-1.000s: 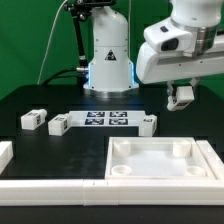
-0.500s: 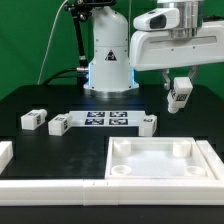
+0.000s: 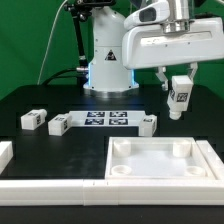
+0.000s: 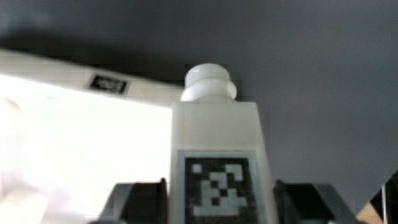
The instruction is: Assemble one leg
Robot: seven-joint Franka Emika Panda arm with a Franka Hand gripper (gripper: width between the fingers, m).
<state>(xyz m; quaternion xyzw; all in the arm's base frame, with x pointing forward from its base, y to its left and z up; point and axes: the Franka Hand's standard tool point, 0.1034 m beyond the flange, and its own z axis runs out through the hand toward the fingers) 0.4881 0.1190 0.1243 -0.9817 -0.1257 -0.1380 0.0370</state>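
- A white tray (image 3: 165, 172) with corner sockets lies at the front of the table.
- Behind it lies the marker board (image 3: 107, 119), with a loose block (image 3: 33, 119) toward the exterior view's left.
- Near the tray's back edge, on the exterior view's right, the gripper (image 3: 178, 84) is clamped on the leg (image 3: 179, 98), holding it in the air, well clear of the table.

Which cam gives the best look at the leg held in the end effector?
Wrist view. The leg fills the frame, with its tag and rounded peg clear, clamped in the end effector. The exterior view shows the same leg only small, held in the air with its tag visible.
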